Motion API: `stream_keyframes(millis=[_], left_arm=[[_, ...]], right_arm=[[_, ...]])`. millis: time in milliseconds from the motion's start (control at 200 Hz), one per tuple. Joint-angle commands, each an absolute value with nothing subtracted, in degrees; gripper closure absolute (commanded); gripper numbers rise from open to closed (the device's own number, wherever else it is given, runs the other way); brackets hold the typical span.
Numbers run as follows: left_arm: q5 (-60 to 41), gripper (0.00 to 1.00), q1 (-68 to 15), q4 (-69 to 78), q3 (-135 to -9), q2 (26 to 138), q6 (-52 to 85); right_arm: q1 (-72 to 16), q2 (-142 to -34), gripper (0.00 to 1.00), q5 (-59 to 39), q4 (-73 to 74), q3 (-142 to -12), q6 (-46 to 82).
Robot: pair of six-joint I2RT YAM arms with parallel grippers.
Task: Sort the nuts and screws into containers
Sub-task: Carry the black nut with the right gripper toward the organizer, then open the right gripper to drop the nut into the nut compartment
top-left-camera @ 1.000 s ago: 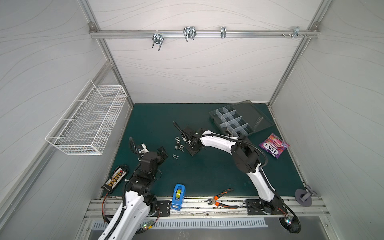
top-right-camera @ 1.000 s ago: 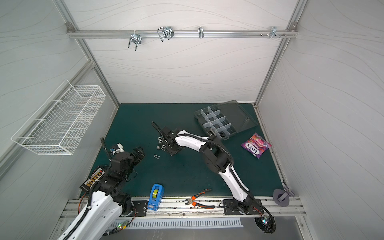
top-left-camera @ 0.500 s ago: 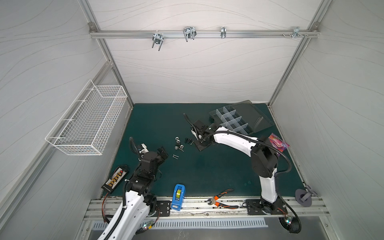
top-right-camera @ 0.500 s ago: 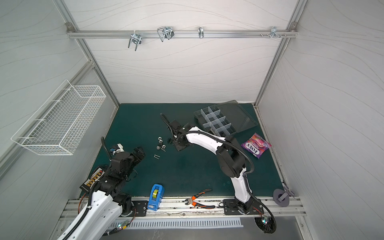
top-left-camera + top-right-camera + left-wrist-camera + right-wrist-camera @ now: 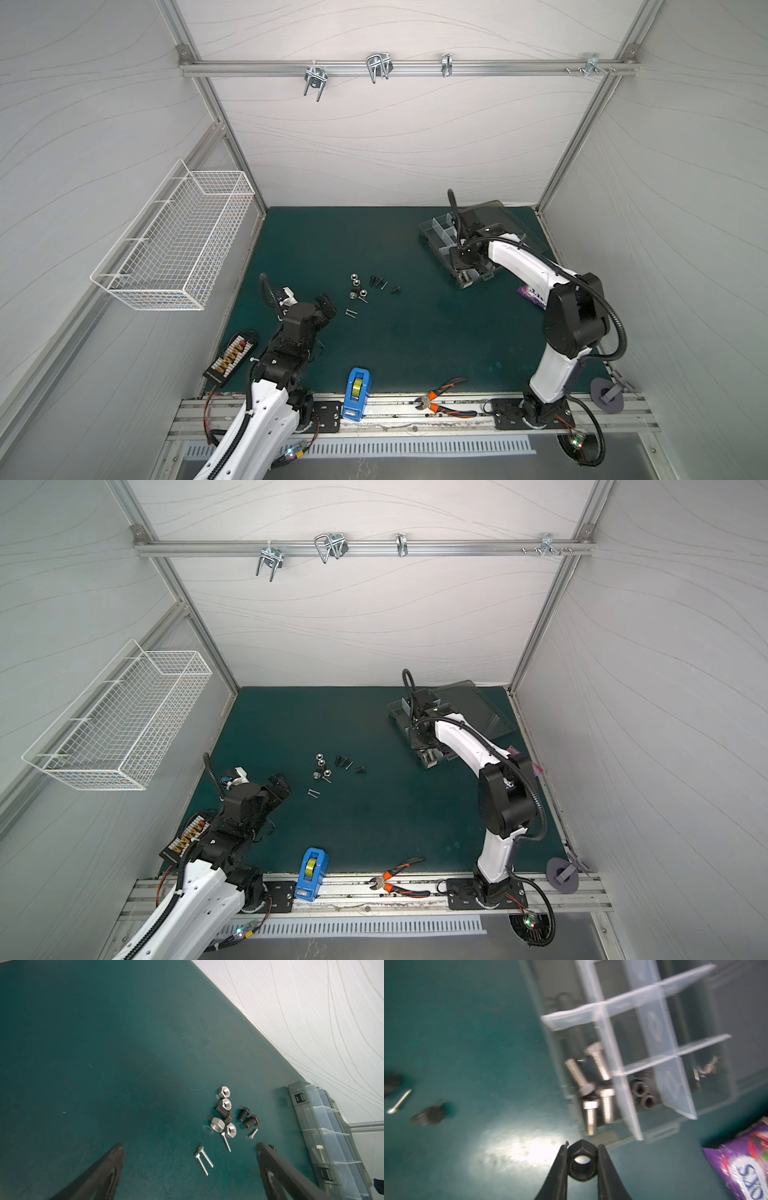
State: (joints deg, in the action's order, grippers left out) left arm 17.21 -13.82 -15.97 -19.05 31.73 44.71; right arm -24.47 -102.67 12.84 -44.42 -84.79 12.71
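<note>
As I judge it, the black nut (image 5: 581,1165) could fall short of the organizer box (image 5: 652,1020), or glance off a divider into the cell of silver bolts (image 5: 600,1066) beside the one holding black nuts (image 5: 642,1096) (only the very tips grip it). The left fingers (image 5: 93,1178) stand spread wide and empty over loose nuts and screws (image 5: 217,1125), well apart from the box. The right fingers (image 5: 560,1167) pinch that nut at the box's near end.

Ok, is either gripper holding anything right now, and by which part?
The right gripper pinches a black nut across its opposite side faces; the left gripper is open, empty.
</note>
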Motion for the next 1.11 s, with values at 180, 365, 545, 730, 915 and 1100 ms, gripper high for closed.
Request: stream_keyframes(millis=[180,365,545,730,915,1100], left_arm=[[17.1,0.0,-13.9,-13.7,-19.9,32.5,45.3],[17.0,0.0,-13.9,-13.6,-19.9,32.6,45.3],[17.2,0.0,-13.9,-13.5,-20.3,33.0,45.2],[17.1,0.0,-13.9,-12.8,-20.7,34.2,45.2],[16.6,0.0,-13.9,-12.3,-21.2,35.3,45.0],[16.4,0.0,-13.9,-12.3,-21.3,35.4,44.9]], right_arm=[[-18.0,-104.4,0.97,12.1,-43.9,-84.6,12.8],[-16.4,-108.0,0.95,13.3,-44.4,-86.4,11.6],[-15.3,-109.6,0.92,12.6,-44.1,-86.3,11.4],[-15.1,-110.2,0.8,11.5,-44.1,-85.7,11.4],[-15.1,-110.1,0.63,11.1,-44.1,-84.8,11.6],[-15.1,-109.1,0.57,11.2,-44.4,-84.6,11.7]])
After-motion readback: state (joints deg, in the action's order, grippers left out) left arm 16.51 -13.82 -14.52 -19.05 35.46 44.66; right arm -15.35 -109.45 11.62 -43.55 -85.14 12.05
